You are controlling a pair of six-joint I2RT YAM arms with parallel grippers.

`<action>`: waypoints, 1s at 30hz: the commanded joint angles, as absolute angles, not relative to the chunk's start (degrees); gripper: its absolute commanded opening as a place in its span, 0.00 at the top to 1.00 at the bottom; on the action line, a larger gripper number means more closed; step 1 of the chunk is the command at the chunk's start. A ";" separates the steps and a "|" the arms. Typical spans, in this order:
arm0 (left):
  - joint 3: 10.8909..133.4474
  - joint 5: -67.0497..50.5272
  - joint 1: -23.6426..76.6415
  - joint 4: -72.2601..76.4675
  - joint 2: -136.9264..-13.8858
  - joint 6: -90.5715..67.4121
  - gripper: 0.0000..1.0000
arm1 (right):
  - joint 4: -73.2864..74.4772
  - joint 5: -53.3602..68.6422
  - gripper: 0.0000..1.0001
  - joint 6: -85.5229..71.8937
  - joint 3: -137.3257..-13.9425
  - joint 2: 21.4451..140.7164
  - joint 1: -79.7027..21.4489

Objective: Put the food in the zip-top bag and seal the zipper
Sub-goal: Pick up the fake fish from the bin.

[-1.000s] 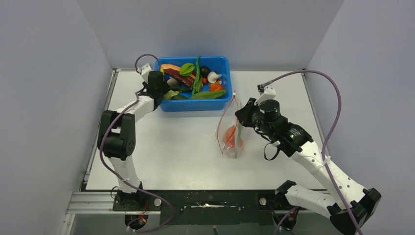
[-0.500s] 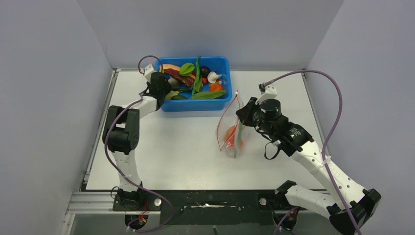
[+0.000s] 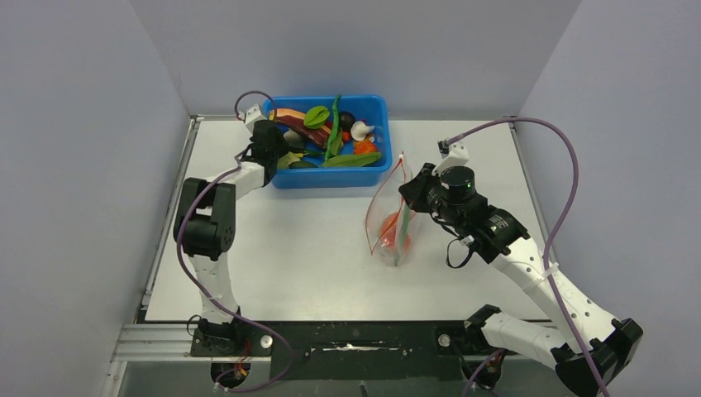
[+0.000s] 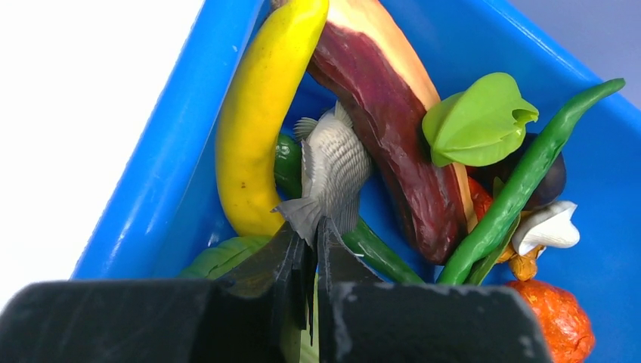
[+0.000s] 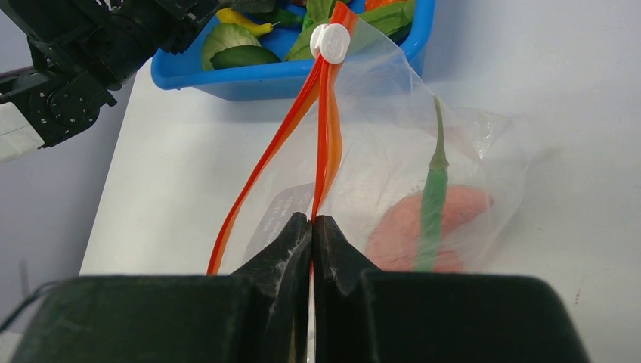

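Observation:
The food lies in a blue tub (image 4: 159, 174): a yellow banana (image 4: 261, 113), a grey fish (image 4: 332, 170), a dark red slice (image 4: 393, 128), a green leaf (image 4: 476, 121) and a long green pod (image 4: 521, 189). My left gripper (image 4: 314, 227) reaches into the tub's left end (image 3: 277, 149) and is shut on the fish's tail. The zip-top bag (image 5: 393, 128) stands mid-table (image 3: 388, 219), mouth open, with a red fruit (image 5: 446, 223) and a green pod (image 5: 433, 197) inside. My right gripper (image 5: 312, 221) is shut on one side of the orange zipper (image 5: 326, 144), below its white slider (image 5: 330, 41).
The tub (image 3: 326, 178) sits at the back of the white table, just behind the bag. Grey walls close in the left, back and right sides. A purple cable (image 3: 562, 165) loops over the right arm.
My left gripper has pushed a little further into the tub and closed on the fish's tail. The right gripper and the bag have stayed put.

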State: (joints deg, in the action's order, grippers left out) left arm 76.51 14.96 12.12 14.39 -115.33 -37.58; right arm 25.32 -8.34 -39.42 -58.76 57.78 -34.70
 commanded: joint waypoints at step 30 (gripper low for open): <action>71.93 14.02 14.14 13.73 -95.89 -21.12 1.00 | 20.84 -5.68 1.00 -42.71 -58.73 56.87 -34.25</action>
State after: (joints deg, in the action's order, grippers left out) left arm 71.35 14.74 13.89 13.26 -101.41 -23.22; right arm 24.84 -6.37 -42.46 -58.74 57.76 -34.52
